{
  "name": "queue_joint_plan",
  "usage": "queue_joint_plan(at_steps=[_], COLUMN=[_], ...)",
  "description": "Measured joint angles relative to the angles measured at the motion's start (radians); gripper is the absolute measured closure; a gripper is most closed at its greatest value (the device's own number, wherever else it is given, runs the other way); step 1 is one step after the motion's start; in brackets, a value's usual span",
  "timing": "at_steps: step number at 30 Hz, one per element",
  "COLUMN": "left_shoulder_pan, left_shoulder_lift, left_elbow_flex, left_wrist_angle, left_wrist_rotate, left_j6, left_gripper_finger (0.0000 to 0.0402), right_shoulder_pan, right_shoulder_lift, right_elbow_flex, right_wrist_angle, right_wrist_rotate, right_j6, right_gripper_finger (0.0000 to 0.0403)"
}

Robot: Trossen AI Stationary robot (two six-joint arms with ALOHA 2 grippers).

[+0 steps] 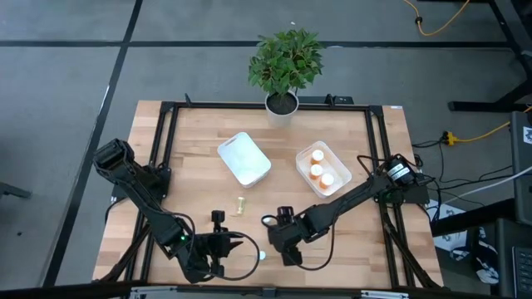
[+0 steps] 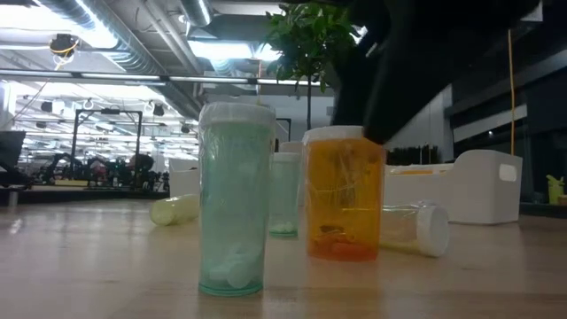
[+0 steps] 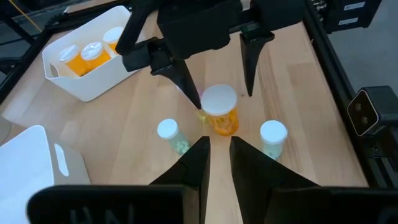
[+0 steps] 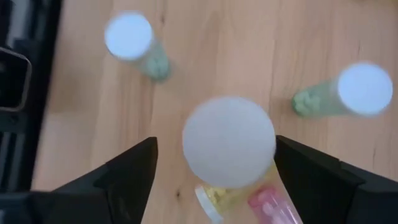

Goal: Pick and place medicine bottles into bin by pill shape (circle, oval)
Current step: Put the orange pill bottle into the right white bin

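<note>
Counter [image 1: 366, 241]: light wood, black frame round the edge. Potted plant [image 1: 284, 65] at the far edge, well away from both grippers.

Two white bins beyond the grippers. The bin [image 1: 322, 169] far side of the right gripper holds three orange bottles [image 1: 317, 170], white caps up. The other bin [image 1: 243, 158] sits between that one and the left arm's side; can't see anything in it.

Right gripper [image 3: 216, 74]: over the near-centre counter, fingers spread wide, straddling an upright orange bottle [image 3: 221, 112] with a white cap. The fingers stand clear on either side of the cap, no contact visible. So open, nothing held.

Left gripper [image 3: 216, 155]: near edge of the counter, pointing at the right gripper, fingertips nearly together, nothing visible between them. The orange bottle stands just ahead of its tips.

Two pale teal bottles flank the orange one, both upright, capped white: one [image 3: 171, 135] on one side, the other [image 3: 272, 137] on the opposite side, each just beside the right gripper's fingers, not touching.

Low view: a clear bottle [image 2: 415, 229] lies on its side right behind the orange one. A yellow-green bottle [image 1: 240, 204] lies further off, toward the bins.
</note>
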State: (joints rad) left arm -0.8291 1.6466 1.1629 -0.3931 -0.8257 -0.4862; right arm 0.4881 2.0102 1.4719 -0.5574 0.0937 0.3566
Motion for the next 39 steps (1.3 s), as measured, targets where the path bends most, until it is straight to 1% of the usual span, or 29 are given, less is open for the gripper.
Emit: queue_joint_plan(at_steps=[8,14,24,28,31,39], left_shoulder_pan=[0.0,0.0,0.0,0.0,0.0,0.0], left_shoulder_lift=[0.0,0.0,0.0,0.0,0.0,0.0], left_elbow_flex=[0.0,0.0,0.0,0.0,0.0,0.0], left_wrist_angle=[0.0,0.0,0.0,0.0,0.0,0.0], left_wrist_rotate=[0.0,0.0,0.0,0.0,0.0,0.0], left_j6=[-0.001,-0.001,-0.001,-0.001,-0.001,-0.001], left_gripper_finger=[0.0347,0.0347,0.0347,0.0347,0.0347,0.0347], right_shoulder_pan=[-0.002,-0.002,-0.002,-0.002,-0.002,-0.002], right_shoulder_lift=[-0.001,0.002,0.003,0.003,0.004,0.004], right_elbow_flex=[-0.005,-0.006,-0.006,-0.006,-0.006,-0.006], right_wrist_angle=[0.024,0.03,0.021,0.023,0.023,0.023], right_wrist_rotate=[0.004,0.07,0.07,0.07,0.07,0.072], right_j6=[-0.024,-0.023,-0.02,0.011,0.045,0.118], right_gripper_finger=[0.0088,0.0092,0.0092,0.0094,0.0109,0.0185])
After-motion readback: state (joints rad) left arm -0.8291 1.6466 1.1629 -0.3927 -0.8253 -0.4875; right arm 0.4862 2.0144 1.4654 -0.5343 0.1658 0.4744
